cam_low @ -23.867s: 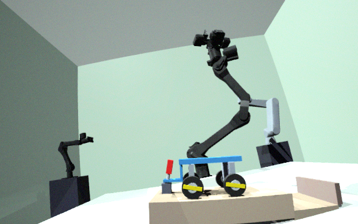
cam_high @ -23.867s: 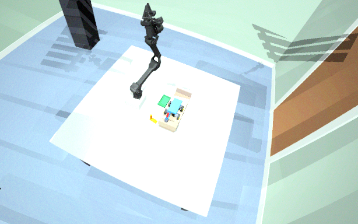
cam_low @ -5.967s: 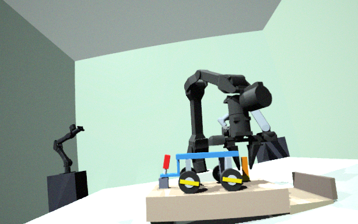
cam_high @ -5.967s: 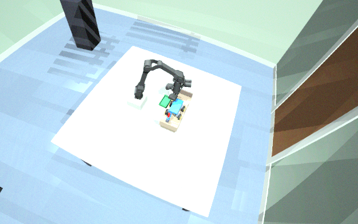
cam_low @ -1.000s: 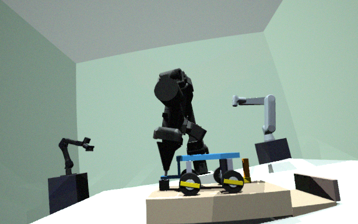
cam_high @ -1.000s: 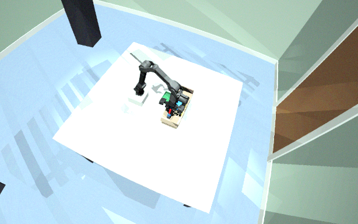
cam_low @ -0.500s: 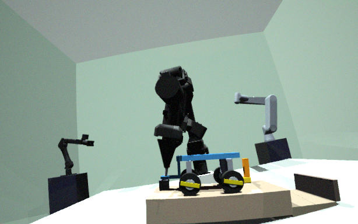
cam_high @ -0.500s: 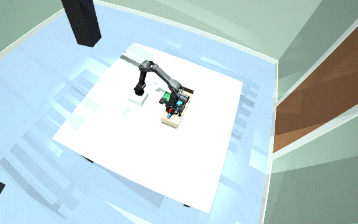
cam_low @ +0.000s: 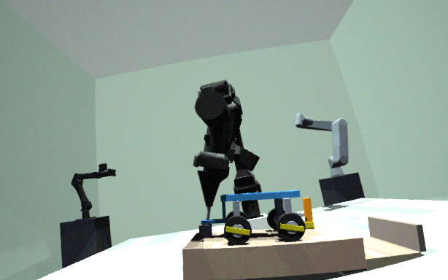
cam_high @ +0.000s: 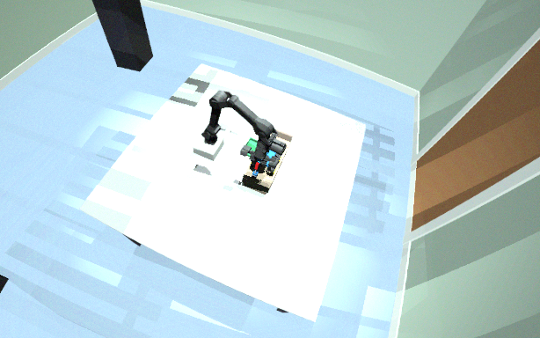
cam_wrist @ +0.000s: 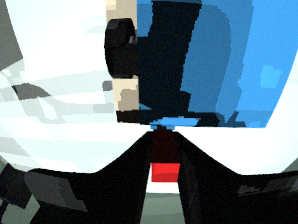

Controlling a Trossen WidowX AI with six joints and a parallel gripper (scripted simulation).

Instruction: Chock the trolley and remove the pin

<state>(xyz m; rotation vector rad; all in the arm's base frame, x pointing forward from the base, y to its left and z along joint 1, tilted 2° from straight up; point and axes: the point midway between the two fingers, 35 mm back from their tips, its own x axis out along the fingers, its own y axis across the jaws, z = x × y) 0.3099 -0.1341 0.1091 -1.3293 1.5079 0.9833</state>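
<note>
Wrist view: jaws (cam_high: 258,166) (cam_low: 209,207) grip the red pin head (cam_high: 257,166) (cam_wrist: 165,172).

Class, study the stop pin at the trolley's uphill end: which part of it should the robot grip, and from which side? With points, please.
Grip the red head of the stop pin (cam_high: 257,165) (cam_wrist: 165,172), coming from above. The pin stands roughly upright, its thin shank going down at the blue tongue (cam_low: 213,221) of the trolley (cam_low: 260,195), so the block-like head offers sides to pinch. The claw (cam_low: 208,207) (cam_wrist: 161,136) already holds it that way.
</note>
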